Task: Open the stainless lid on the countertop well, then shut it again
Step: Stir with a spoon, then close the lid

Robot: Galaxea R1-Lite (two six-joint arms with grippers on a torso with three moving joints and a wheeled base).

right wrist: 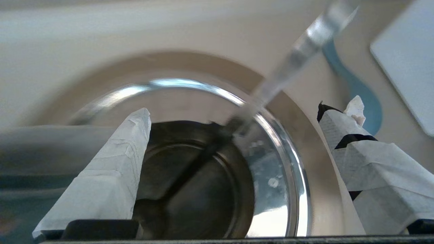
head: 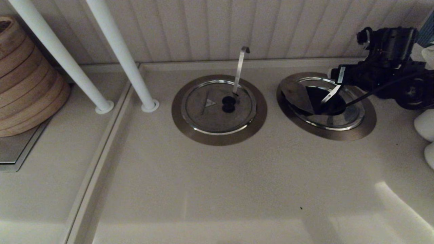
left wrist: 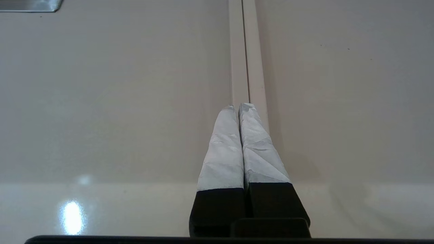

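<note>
The countertop well (head: 368,125) at the right stands open, dark inside. Its stainless lid (head: 298,95) is tipped up over the well's left side, and its knob does not show. A thin straight ladle handle (head: 331,94) slants out of the hole. My right gripper (head: 334,91) hangs over the well from the back right. In the right wrist view it (right wrist: 249,106) is open, its taped fingers (right wrist: 112,169) wide apart with the dark well (right wrist: 203,189) and ladle handle (right wrist: 298,51) between them. The blurred lid (right wrist: 51,142) lies beside one finger. My left gripper (left wrist: 241,106) is shut over bare counter, outside the head view.
The twin lid (head: 210,112) lies closed in its collar at centre, with an upright hooked handle (head: 240,67). Two white poles (head: 122,57) and stacked bamboo steamers (head: 27,78) stand at the left. White objects (head: 425,125) sit at the right edge.
</note>
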